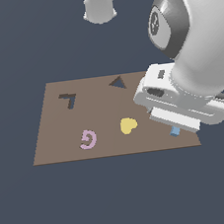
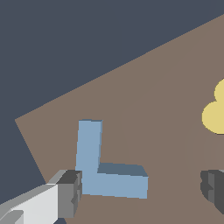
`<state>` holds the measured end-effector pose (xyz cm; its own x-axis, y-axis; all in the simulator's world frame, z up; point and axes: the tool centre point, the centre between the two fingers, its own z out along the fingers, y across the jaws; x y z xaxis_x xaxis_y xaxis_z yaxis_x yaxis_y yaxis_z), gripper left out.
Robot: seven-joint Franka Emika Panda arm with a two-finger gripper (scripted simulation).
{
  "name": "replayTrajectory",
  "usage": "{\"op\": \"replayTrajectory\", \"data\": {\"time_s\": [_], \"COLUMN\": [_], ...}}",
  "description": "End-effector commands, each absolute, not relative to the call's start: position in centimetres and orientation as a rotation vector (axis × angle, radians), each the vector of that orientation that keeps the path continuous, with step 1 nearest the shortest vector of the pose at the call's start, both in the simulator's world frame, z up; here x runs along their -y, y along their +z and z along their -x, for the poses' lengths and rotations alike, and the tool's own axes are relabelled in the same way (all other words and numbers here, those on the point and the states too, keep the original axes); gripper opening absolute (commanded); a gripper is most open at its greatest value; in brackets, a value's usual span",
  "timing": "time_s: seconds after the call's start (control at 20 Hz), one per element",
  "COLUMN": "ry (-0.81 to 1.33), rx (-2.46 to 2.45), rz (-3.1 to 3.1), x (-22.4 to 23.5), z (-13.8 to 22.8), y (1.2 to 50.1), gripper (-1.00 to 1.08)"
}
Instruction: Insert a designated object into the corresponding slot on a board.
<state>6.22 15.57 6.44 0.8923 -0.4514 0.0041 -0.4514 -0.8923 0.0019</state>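
Observation:
The light blue L-shaped block lies flat on the brown board near its corner. In the exterior view only a small piece of the block shows under the hand, near the board's front corner on the exterior view's right. My gripper is open and low over the block, with one finger close beside the block's corner and the other finger well clear of it. The dark L-shaped slot is at the board's far corner on the exterior view's left.
A dark triangular cutout is at the board's far edge. A yellow heart and a pink curled shape lie on the board between the slot and the block. The robot base stands behind the board.

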Motion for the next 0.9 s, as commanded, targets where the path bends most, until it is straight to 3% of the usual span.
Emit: {"op": "replayTrajectory", "data": {"time_s": [0.0,0.85], "ry": [0.004,0.000], "rx": [0.774,0.837], "rz": [-3.043,-3.028], "x": [-16.1,-16.9], "z": [-6.8,-7.7], "y": [5.9,3.6], "gripper": [1.00,1.00]}}
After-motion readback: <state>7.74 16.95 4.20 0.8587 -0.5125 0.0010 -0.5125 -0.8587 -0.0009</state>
